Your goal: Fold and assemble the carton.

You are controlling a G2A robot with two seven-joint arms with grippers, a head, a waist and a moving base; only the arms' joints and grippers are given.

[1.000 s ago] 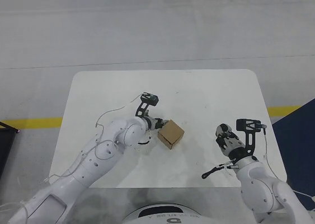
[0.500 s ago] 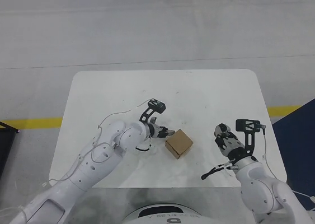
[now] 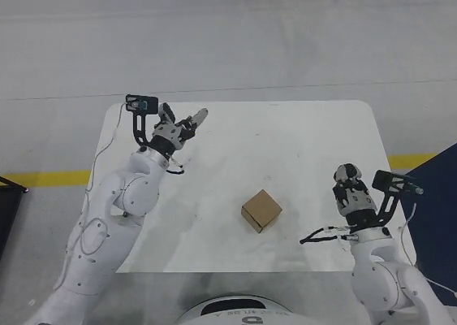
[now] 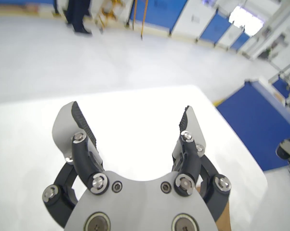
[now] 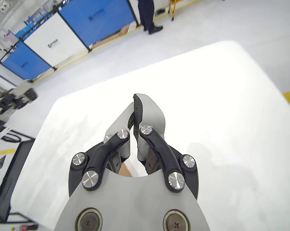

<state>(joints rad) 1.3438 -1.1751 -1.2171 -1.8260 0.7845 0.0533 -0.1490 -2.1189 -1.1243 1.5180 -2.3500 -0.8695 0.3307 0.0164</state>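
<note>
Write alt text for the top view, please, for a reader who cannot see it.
A closed brown carton sits toward the robot's side of a white table. The left claw is open over the far left corner; the right claw is shut near the right edge, both apart from it.

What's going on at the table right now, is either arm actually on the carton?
Neither arm is touching it. The carton sits alone on the table, toward the robot's side, and from above it looks folded up into a box. The left gripper is open and empty over the far left corner of the table. The right gripper is shut on nothing near the table's right edge, off to the side of the carton.
</note>
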